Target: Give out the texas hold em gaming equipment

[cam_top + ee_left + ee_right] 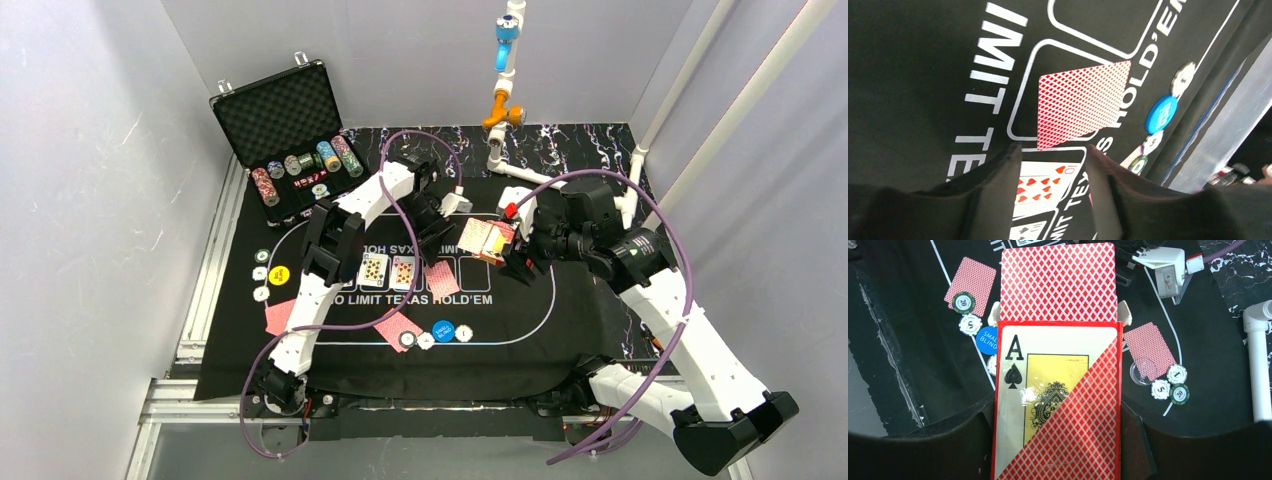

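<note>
The black mat covers the table; the open case sits at its far left corner, with rows of chips lying in its lower half. My right pincer is clamped on the deck above the middle of the mat, one finger on each long side of the red box; the ace of spades faces the wrist camera, and red-backed cards stick out of the box's open end. My left pincer hangs just left of the deck, low over the row of outlined boxes, fingers apart with nothing between them. A red-backed card lies face down just beyond my left fingertips, askew across one outline; next to it, under my fingers, the ten of hearts lies face up; another face-up card lies left of that. A second face-down card lies on the near curve of the mat's white line; a third face-down card lies towards the left end. The blue button rests right of the second card, loose chips between them; the yellow button sits at the left end.
</note>
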`<state>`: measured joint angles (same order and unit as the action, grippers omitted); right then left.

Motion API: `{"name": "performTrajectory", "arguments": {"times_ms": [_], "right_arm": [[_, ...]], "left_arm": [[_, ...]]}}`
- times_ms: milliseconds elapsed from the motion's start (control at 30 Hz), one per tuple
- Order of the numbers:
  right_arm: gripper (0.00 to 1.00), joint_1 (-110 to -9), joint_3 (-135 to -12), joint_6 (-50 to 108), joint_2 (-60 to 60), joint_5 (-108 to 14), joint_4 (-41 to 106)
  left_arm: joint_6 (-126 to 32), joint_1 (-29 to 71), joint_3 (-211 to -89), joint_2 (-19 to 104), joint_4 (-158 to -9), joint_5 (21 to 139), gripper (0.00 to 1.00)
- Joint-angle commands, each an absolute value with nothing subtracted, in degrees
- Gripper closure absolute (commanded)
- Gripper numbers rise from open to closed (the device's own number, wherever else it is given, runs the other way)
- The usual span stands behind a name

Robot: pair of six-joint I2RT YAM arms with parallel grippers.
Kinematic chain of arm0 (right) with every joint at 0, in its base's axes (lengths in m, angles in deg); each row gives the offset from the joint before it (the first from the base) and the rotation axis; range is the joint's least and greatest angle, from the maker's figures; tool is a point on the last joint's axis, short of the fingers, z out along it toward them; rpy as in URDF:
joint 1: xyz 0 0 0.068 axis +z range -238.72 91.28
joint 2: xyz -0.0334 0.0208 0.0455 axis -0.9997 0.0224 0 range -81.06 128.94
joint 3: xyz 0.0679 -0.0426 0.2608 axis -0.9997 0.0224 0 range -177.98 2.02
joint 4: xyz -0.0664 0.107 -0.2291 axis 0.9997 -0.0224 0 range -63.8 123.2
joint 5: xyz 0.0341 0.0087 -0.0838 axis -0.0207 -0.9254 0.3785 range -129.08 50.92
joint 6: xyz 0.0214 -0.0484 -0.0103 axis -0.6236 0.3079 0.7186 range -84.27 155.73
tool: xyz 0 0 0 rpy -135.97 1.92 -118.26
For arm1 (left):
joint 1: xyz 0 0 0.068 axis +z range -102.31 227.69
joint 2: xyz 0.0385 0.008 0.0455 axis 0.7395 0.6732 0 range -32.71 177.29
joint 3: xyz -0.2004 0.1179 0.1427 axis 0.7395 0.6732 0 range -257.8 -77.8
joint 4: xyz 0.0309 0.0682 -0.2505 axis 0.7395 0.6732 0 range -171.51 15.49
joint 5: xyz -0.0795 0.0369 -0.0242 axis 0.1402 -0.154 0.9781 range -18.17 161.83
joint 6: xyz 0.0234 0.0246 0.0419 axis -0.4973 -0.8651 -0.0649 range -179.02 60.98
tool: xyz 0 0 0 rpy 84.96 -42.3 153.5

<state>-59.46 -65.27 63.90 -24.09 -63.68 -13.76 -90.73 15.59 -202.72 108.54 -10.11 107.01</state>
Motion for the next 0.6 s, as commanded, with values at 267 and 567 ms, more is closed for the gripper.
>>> {"name": "performTrajectory", "arguments": {"times_ms": [267,567], "right_arm": [[0.99,-59.6,-64.8,62.3,-25.7,-65.7,-7.9],[0.99,-59.0,-64.1,62.2,-23.7,-66.8,-4.2]], "left_arm": [[-76.1,26.4,-196.3,86.7,-14.4,122.4,0.26],[-36.1,27.2,-165.5,60.2,-53.0,137.8,0.12]]}}
